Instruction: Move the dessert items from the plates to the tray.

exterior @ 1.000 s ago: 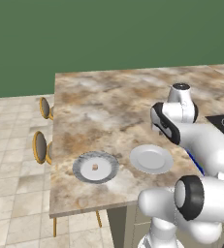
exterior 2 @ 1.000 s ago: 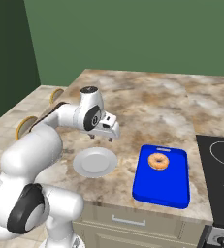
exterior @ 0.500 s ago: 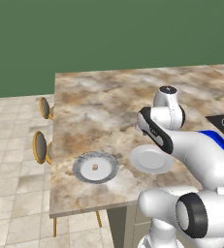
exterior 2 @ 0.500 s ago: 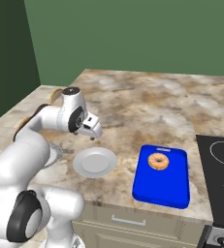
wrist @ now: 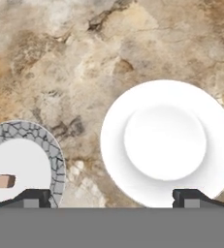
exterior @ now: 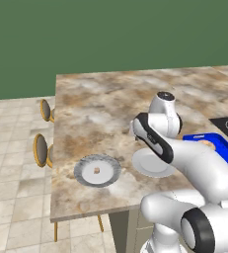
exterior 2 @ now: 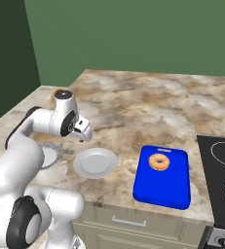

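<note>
Left base view: I see the marble-patterned brown and cream counter (exterior: 100, 99) with the round plate with a dark grey textured rim and white centre (exterior: 97, 170) near its front edge, a tiny brownish morsel (exterior: 96, 171) sitting mid-plate. Beside it to the right lies the plain glossy white round plate (exterior: 152, 165), partly covered by my white arm. The gripper itself is hidden behind the wrist here. The bright blue rectangular tray (exterior: 219, 148) is mostly cut off by the arm; only an orange sliver of the glazed ring donut (exterior: 208, 144) peeks out.

Right base view: the donut (exterior 2: 159, 162) lies in the tray's (exterior 2: 162, 187) far half, the whole tray visible. The white plate (exterior 2: 95, 162) is bare. The grey-rimmed plate (exterior 2: 50, 154) is half hidden behind the arm. The gripper (exterior 2: 84, 134) hangs above the counter (fingers hard to make out).

Hand view: the two fingertips stand wide apart, nothing between them. White plate (wrist: 168, 141) above the right tip; grey-rimmed plate (wrist: 26, 162) cut off at left, morsel (wrist: 5, 181) on it looking blocky.
</note>
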